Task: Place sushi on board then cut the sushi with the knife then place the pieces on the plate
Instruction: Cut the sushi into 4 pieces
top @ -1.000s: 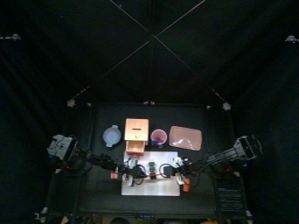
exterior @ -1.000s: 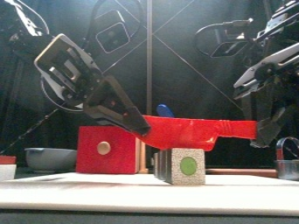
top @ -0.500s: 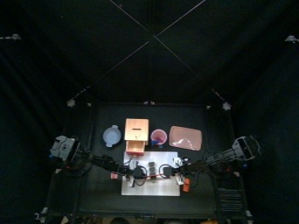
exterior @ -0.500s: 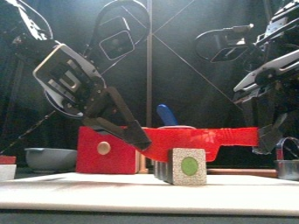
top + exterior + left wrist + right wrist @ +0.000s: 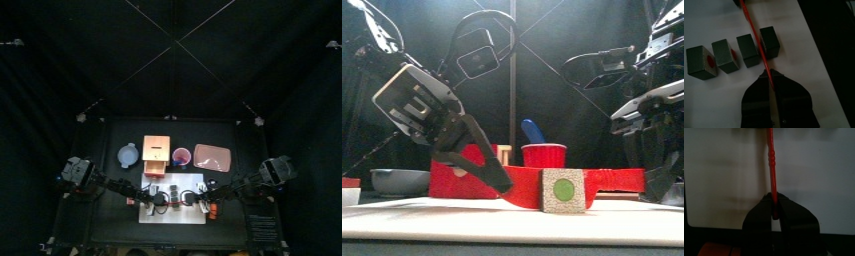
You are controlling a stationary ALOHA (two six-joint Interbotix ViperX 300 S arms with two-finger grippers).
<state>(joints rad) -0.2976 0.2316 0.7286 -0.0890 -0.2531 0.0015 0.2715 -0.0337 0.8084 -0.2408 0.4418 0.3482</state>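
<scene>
**Operator:** Where does everything sit?

**Spotter:** Your white cutting board (image 5: pixel 171 217) fills the lower middle of the top view. The flat pink tray (image 5: pixel 213 156) lies above it in that frame, right of centre and apart from it. The dark green toy sushi roll (image 5: pixel 747 51) lies on the board as four blocks in a row. The front view shows its end block (image 5: pixel 564 190) at lower centre, green-centred face to the camera.

**Operator:** And the knife?

**Spotter:** The thin red toy knife (image 5: pixel 755 35) stands on edge across the roll, lined up on the seam between one end block and the other three. Your left gripper (image 5: pixel 769 79) is clamped on one end of it and your right gripper (image 5: pixel 775 203) on the other.

**Operator:** How will it all handle?

**Spotter:** I judge the blocks light and stiff, parting only at their seams, so press straight down on that line. Off the seam, the blade would likely just shove the roll. The thin plastic may twist, which your two holds should curb. For the tray, take each piece by its flat dark sides. On the smooth board a light block could skid or tip.
</scene>
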